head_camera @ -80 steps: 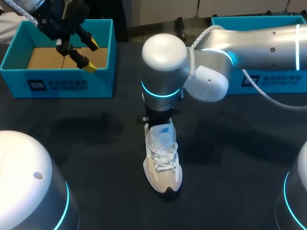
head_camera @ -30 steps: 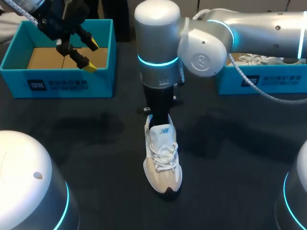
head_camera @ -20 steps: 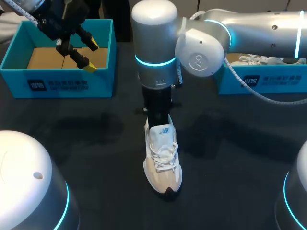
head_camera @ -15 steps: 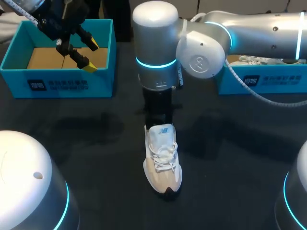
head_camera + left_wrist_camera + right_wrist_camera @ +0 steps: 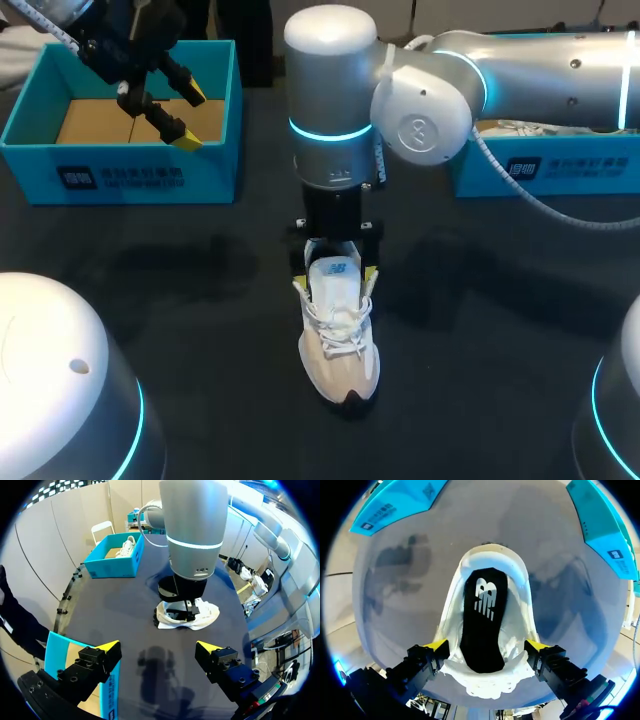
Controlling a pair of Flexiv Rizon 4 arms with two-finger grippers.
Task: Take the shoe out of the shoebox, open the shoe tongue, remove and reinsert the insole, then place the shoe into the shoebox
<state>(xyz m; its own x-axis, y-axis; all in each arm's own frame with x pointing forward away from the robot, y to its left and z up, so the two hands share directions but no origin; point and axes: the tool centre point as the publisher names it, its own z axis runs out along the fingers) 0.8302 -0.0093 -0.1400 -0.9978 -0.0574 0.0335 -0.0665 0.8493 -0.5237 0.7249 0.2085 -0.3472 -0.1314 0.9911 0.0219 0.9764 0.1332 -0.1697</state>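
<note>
On the tabletop: the shoe (image 5: 340, 345) stands upright on its sole at the middle of the dark tabletop (image 5: 200, 300), outside both boxes.
Long axis: it runs from the far side toward the near edge, with the toe at the near end and the heel and opening under the right arm.
Opening: the right wrist view looks straight down into it. A black insole (image 5: 482, 620) with a white mark lies inside, and the laces are on the pincer's side.
Right pincer (image 5: 336, 272): spread, hanging straight over the collar with one yellow tip at each flank, across the shoe's width. The tips sit just beside the sides and do not seem to press them, so nothing is pinched.
Key relation: the shoe lies directly below and between these fingers. By my judgement the next move is a short drop or a squeeze across the narrow way, not along the length.
Nearer arm: the right, by far.
Left pincer (image 5: 190, 118): spread and holding nothing, above the left box (image 5: 130, 180), well apart from the shoe.
Right box (image 5: 520, 170): behind the right arm, with a second shoe (image 5: 530, 125) inside.
Change: 2.7 s ago the right wrist covered the heel and no yellow showed. It then lifted and shifted, and now both tips flank the collar. The shoe and the left arm are where they were.
</note>
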